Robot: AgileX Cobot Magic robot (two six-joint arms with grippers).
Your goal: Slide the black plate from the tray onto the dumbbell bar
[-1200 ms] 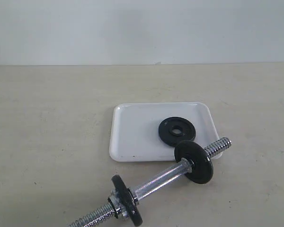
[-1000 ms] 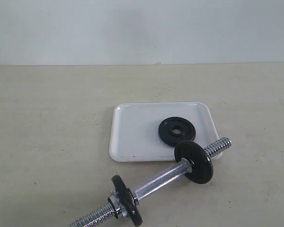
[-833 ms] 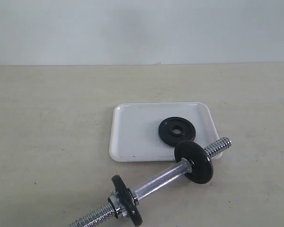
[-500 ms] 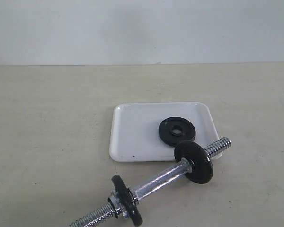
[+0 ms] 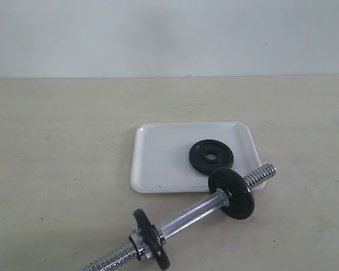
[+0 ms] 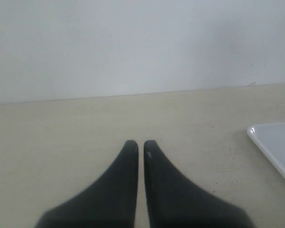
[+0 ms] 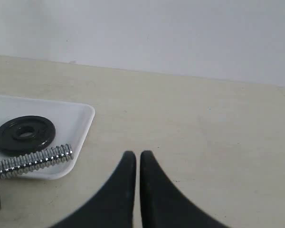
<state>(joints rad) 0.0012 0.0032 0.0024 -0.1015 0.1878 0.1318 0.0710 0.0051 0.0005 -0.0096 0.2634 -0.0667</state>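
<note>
plate [image 5: 211, 154] flat in tray [image 5: 158, 161], right half | bar [image 5: 187, 213] on surface [image 5: 56, 169], one threaded end over tray rim | left end effector [image 6: 140, 145] closed, empty | right end effector [image 7: 134, 155] closed, empty

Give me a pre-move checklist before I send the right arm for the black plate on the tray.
1. The black plate lies flat in the tray, nothing on it: ok.
2. The threaded end of the dumbbell bar beside the tray is bare beyond the mounted disc: ok.
3. The right gripper has jaws open for the pick: not ok, shut and empty.
4. The left gripper is ready to steady the bar: not ok, jaws shut, away from it.
5. Bar secured: not ok, it lies loose on the table.
</note>
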